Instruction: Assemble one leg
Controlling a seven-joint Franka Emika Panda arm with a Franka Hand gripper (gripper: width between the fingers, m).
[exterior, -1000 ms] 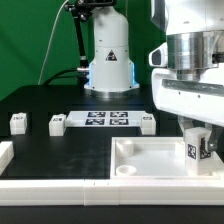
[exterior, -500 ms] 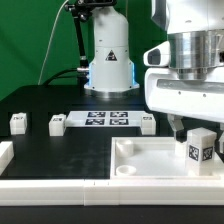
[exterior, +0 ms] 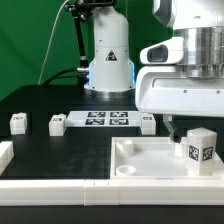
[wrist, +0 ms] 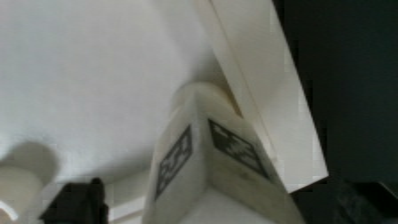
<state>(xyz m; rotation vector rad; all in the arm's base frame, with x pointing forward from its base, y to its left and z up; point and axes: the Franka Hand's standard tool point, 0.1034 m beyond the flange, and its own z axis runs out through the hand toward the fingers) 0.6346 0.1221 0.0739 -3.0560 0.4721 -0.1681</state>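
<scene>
The leg (exterior: 200, 150) stands upright in the near corner of the large white tray-like piece (exterior: 150, 160), its marker tag facing the camera. It sits free, just beside the fingers (exterior: 170, 127), which hang to its left without touching; only one dark tip shows under the white wrist housing, so I cannot tell how far apart they are. The wrist view shows the leg (wrist: 210, 150) against the tray wall (wrist: 267, 90). Three more legs (exterior: 56, 123) rest on the black tabletop (exterior: 60, 150), beside the marker board (exterior: 105, 119), well away from the fingers.
</scene>
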